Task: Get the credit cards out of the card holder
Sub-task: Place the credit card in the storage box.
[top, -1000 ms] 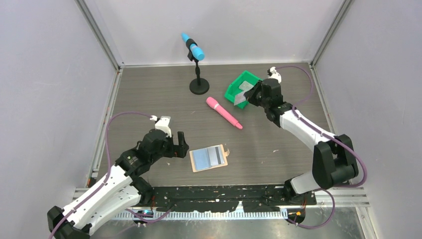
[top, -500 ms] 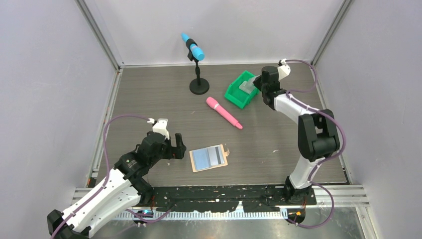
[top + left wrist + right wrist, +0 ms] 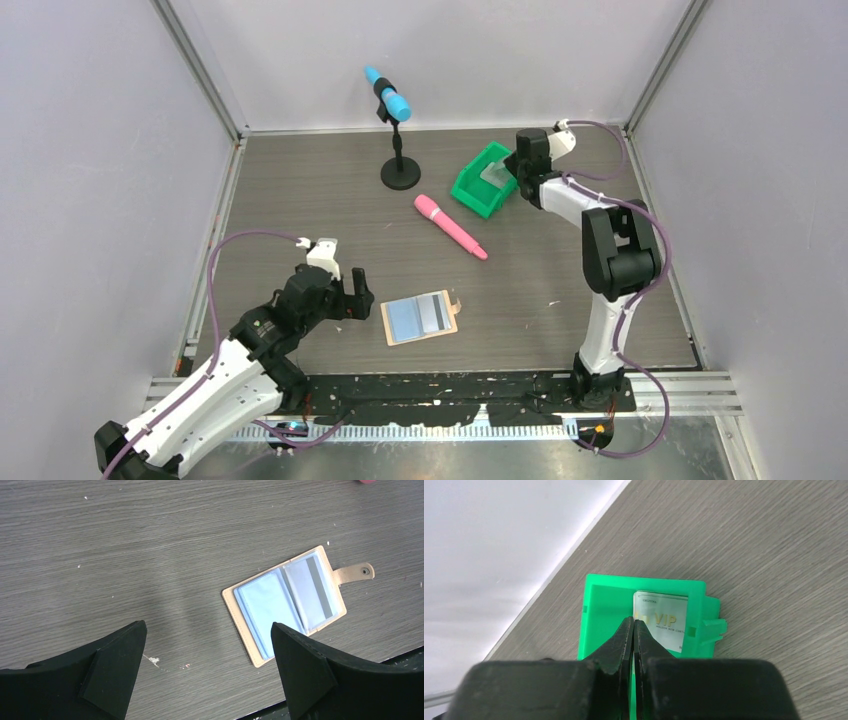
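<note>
The tan card holder (image 3: 447,327) lies open near the table's front. It shows a blue card (image 3: 404,320) in its left pocket and a pale grey card with a dark stripe (image 3: 435,313) in its right pocket. In the left wrist view the holder (image 3: 239,622) lies ahead and to the right. My left gripper (image 3: 352,298) is open and empty, just left of the holder, and also shows in the left wrist view (image 3: 207,625). My right gripper (image 3: 633,621) is shut over the green bin (image 3: 606,605). A silvery VIP card (image 3: 664,620) lies flat inside the bin, just past the fingertips.
The green bin (image 3: 470,192) stands at the back right with my right gripper (image 3: 517,165) at its far side. A pink pen-like stick (image 3: 450,226) lies mid-table. A blue microphone on a black stand (image 3: 398,140) stands at the back. Walls close in three sides.
My right gripper carried another silvery card over the bin a second ago; the card is still in its grip and the arm has swung toward the back. The left arm barely moved.
</note>
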Tool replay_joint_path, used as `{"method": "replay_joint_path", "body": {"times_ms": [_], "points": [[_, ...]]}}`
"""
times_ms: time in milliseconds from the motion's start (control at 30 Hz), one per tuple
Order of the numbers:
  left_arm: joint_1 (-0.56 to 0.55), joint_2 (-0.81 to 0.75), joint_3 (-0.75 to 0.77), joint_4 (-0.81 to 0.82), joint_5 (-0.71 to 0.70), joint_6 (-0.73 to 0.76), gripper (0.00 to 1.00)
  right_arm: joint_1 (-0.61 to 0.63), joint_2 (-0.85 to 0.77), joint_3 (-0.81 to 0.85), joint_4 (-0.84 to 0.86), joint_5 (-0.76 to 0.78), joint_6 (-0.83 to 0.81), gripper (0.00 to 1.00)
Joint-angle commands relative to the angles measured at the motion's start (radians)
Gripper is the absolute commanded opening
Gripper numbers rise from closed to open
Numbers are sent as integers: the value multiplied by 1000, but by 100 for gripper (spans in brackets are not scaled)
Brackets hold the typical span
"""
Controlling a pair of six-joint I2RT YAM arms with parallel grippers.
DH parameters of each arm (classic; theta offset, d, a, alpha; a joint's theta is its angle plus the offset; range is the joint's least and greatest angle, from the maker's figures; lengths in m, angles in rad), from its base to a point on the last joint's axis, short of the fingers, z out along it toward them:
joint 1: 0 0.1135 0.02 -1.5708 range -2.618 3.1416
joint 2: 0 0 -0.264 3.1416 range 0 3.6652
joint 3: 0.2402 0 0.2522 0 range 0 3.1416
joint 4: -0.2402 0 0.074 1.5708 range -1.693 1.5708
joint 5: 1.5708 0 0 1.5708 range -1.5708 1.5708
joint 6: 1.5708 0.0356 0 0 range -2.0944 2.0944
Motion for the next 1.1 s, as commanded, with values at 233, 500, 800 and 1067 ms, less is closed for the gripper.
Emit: {"method": "replay_joint_path", "body": {"times_ms": [233, 500, 800, 1067], "points": [[5, 0, 24, 3, -8, 12, 100, -1, 45, 25, 58, 58, 34, 5], [5, 4, 26, 5, -6, 11, 100, -1, 64, 31, 60, 66, 30, 5], [4, -2, 23, -4, -11, 7, 100, 0, 73, 84, -28, 94, 28, 11], [4, -4, 29, -10, -10, 3, 100, -4, 42, 111, -90, 124, 10, 21]]}}
